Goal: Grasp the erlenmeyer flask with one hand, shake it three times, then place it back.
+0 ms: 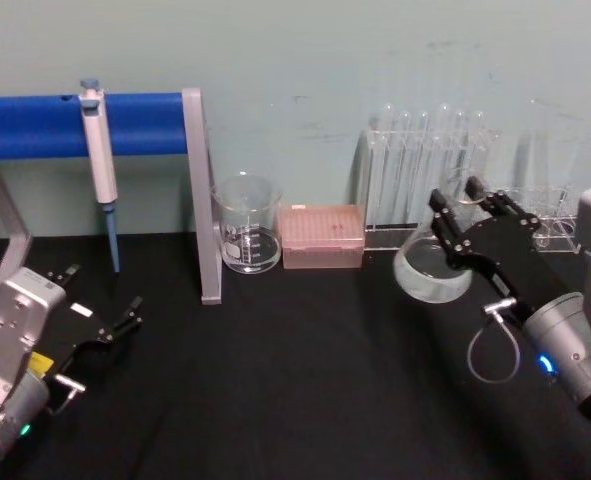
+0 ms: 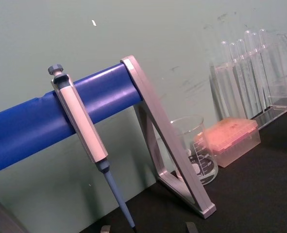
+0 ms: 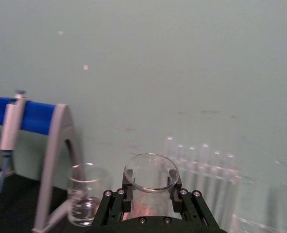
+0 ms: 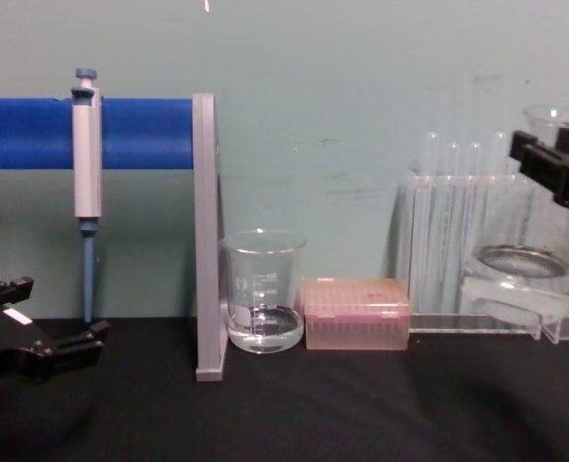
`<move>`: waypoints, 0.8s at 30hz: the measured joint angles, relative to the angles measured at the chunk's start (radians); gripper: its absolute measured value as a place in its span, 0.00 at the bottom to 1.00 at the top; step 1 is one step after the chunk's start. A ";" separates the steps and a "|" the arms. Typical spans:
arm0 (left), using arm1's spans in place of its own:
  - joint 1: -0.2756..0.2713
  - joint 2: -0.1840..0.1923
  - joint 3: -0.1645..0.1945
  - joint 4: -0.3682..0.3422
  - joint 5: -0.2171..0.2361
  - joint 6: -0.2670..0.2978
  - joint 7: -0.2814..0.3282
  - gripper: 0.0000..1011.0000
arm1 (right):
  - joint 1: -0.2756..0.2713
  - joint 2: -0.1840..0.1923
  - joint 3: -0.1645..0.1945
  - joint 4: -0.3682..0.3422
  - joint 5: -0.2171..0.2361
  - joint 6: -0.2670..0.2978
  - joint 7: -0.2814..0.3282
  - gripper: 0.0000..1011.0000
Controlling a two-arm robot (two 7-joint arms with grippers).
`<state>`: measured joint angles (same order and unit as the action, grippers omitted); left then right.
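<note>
At 3 o'clock over the table (image 1: pixel 295 400), right end effector (image 1: pixel 467 212) clamped on neck of erlenmeyer flask (image 1: pixel 433 268). Flask held tilted clear of the table, rim up between the fingers, wide base pointing toward 9 o'clock. Test tube rack (image 1: pixel 425 170) just behind it at 1 o'clock. Beaker (image 1: pixel 247 225) and pink tip box (image 1: pixel 321 236) at 12 o'clock, well apart from flask. At 8 o'clock, left end effector (image 1: pixel 100 295) parked low, fingers apart, holding nothing
</note>
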<state>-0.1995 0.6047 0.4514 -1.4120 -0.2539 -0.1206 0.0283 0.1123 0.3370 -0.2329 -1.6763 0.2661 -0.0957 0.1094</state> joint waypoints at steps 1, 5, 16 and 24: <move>0.000 0.000 0.000 0.000 0.000 0.000 0.000 0.99 | -0.001 -0.003 0.005 -0.001 -0.003 0.003 -0.006 0.44; 0.000 0.000 0.000 0.000 0.000 0.000 0.000 0.99 | -0.009 -0.013 0.028 -0.004 -0.016 0.012 -0.029 0.44; 0.000 0.000 0.000 0.000 0.000 0.000 0.000 0.99 | -0.019 -0.034 0.058 -0.007 -0.036 0.025 -0.031 0.44; 0.000 0.000 0.000 0.000 0.000 0.000 0.000 0.99 | -0.015 -0.043 0.061 -0.005 -0.043 0.025 0.016 0.44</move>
<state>-0.1995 0.6047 0.4514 -1.4120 -0.2539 -0.1206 0.0283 0.0970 0.2943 -0.1716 -1.6813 0.2230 -0.0704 0.1255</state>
